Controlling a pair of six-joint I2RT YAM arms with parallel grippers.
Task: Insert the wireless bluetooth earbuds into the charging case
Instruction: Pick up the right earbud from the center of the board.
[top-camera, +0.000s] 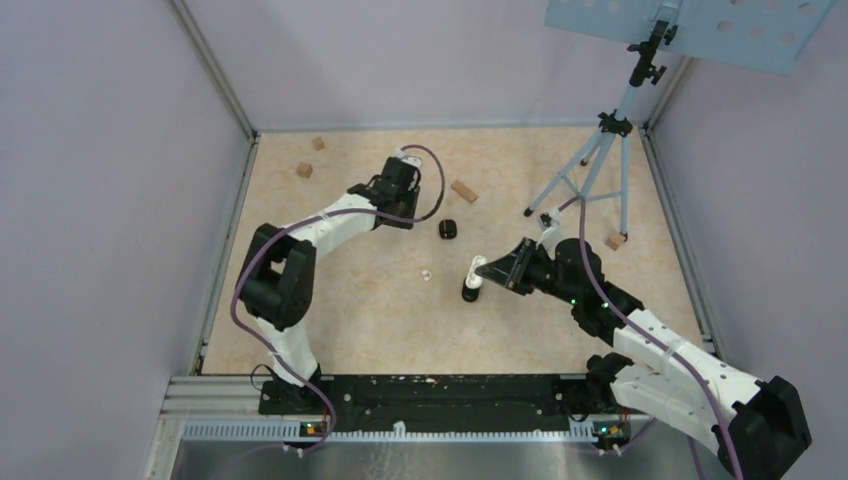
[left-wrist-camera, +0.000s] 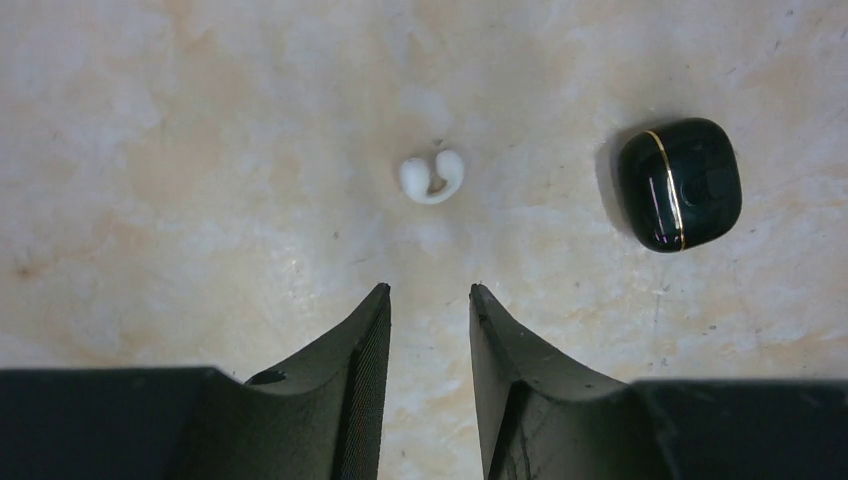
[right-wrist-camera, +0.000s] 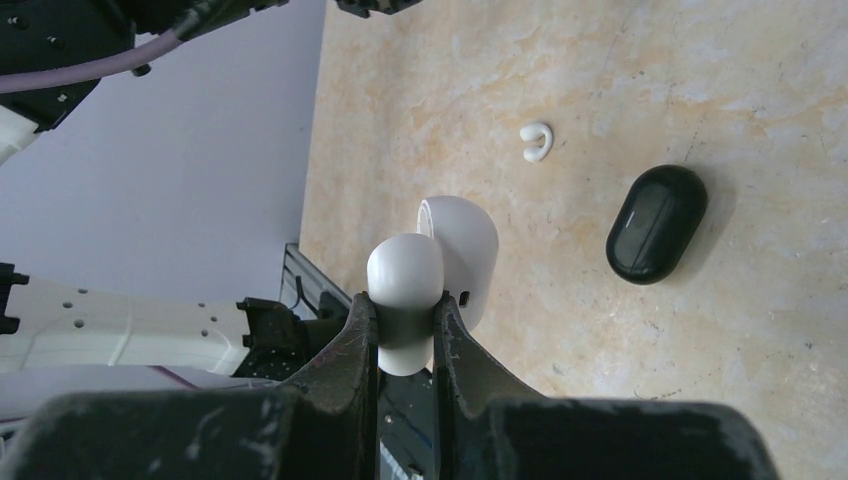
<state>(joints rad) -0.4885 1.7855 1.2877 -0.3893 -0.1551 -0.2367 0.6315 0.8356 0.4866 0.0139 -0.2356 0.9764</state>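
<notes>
Parted, empty left gripper (left-wrist-camera: 430, 292); right gripper (right-wrist-camera: 405, 305) clamped on white case (right-wrist-camera: 465, 250).
Left jaws partly apart over the tabletop (left-wrist-camera: 150, 150), touching nothing, with the white earbud (left-wrist-camera: 432, 177) lying loose just ahead of the tips and a gold-seamed black case (left-wrist-camera: 680, 184) to its right. Right fingers pinched on one rounded half of the open white case, an oval black case (right-wrist-camera: 656, 223) near it on the surface. Beige marbled top, pale walls (top-camera: 100, 200) left, far and right; wooden blocks (top-camera: 304, 170) toward the far edge, tripod (top-camera: 614, 125) at far right, rail (top-camera: 400, 432) along the near edge. Widest bare stretch at near middle.
</notes>
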